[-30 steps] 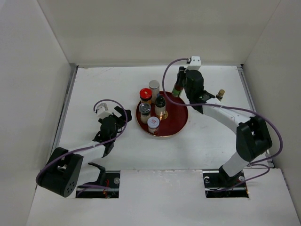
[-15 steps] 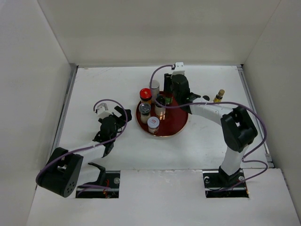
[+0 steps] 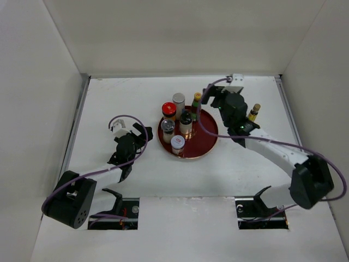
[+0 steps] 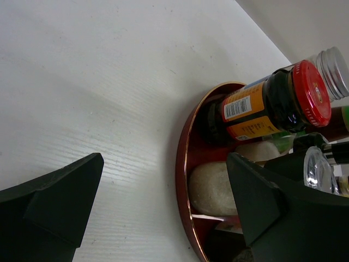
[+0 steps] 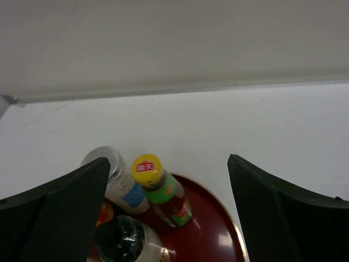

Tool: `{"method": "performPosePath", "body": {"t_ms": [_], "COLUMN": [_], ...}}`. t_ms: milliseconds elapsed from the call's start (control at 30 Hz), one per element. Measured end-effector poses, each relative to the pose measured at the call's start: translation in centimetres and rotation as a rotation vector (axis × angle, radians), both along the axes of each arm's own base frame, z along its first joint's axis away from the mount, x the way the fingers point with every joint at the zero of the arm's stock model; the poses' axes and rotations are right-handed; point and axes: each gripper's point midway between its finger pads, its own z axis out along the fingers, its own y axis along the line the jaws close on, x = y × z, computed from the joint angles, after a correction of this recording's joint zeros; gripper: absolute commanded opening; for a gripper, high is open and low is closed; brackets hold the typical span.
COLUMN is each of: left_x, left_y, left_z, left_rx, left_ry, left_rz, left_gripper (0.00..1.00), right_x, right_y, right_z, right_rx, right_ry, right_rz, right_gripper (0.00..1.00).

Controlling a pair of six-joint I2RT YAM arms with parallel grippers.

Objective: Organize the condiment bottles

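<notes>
A round dark-red tray [image 3: 206, 143] holds several condiment bottles. These are a red-capped jar [image 3: 169, 109], a silver-capped shaker [image 3: 178, 99], a black-capped bottle [image 3: 186, 119], two small jars at the front, and a yellow-capped, green-labelled bottle [image 3: 196, 101] at the back. That yellow-capped bottle [image 5: 161, 191] stands free on the tray. My right gripper [image 3: 209, 97] is open just right of it, touching nothing. One small bottle [image 3: 254, 111] stands on the table by the right arm. My left gripper [image 3: 143, 134] is open, left of the tray rim [image 4: 182, 164], beside the red-capped jar [image 4: 272, 103].
White walls enclose the table on the left, back and right. The right forearm [image 3: 267, 143] stretches across the table right of the tray, close to the lone small bottle. The left arm's cable [image 3: 125, 117] loops over its wrist.
The right gripper carried the yellow-capped bottle over the tray, opened and drew back to the right. The bottle now stands on the tray. The left arm has not moved.
</notes>
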Motion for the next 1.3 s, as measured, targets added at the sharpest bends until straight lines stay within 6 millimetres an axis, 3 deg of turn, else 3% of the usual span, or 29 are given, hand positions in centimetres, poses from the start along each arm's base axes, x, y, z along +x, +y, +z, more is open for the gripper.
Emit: {"method": "performPosePath", "body": {"t_ms": [67, 133, 233, 333, 500, 733, 933, 1100, 1200, 1300], "left_x": [0.0, 0.0, -0.1, -0.1, -0.1, -0.1, -0.1, -0.1, -0.1, -0.1], "left_y": [-0.1, -0.2, -0.4, -0.5, -0.4, -0.5, -0.5, -0.4, -0.4, -0.4], "left_z": [0.0, 0.0, 0.0, -0.1, -0.1, -0.1, -0.2, -0.3, -0.4, -0.4], "left_rx": [-0.001, -0.003, -0.006, -0.006, -0.006, -0.007, -0.006, -0.004, -0.004, -0.004], "left_ry": [0.000, -0.001, -0.002, 0.004, 0.003, 0.003, 0.005, 0.009, 0.010, 0.010], "left_rz": [-0.003, -0.006, -0.011, -0.012, -0.011, -0.011, -0.012, -0.011, -0.010, -0.010], "left_gripper": [1.00, 1.00, 1.00, 1.00, 1.00, 1.00, 0.99, 0.99, 0.99, 0.99], "right_x": [-0.9, -0.8, -0.3, -0.1, 0.0, 0.5, 0.7, 0.4, 0.0, -0.5], "right_y": [-3.6, -7.5, -12.1, -13.9, -14.7, -15.8, -16.0, -15.8, -14.3, -11.1], "right_z": [0.7, -0.5, -4.6, -8.8, -13.7, -16.2, -17.0, -16.0, -13.2, -9.9], "right_rx": [0.044, 0.061, 0.045, 0.007, -0.037, -0.044, -0.039, -0.040, -0.033, -0.010], "right_ry": [-0.024, -0.007, 0.091, 0.205, 0.337, 0.406, 0.424, 0.409, 0.345, 0.260], "right_rz": [-0.082, -0.190, -0.329, -0.386, -0.410, -0.447, -0.456, -0.454, -0.421, -0.341], "right_gripper": [0.95, 0.95, 0.95, 0.93, 0.89, 0.78, 0.46, 0.43, 0.44, 0.44]}}
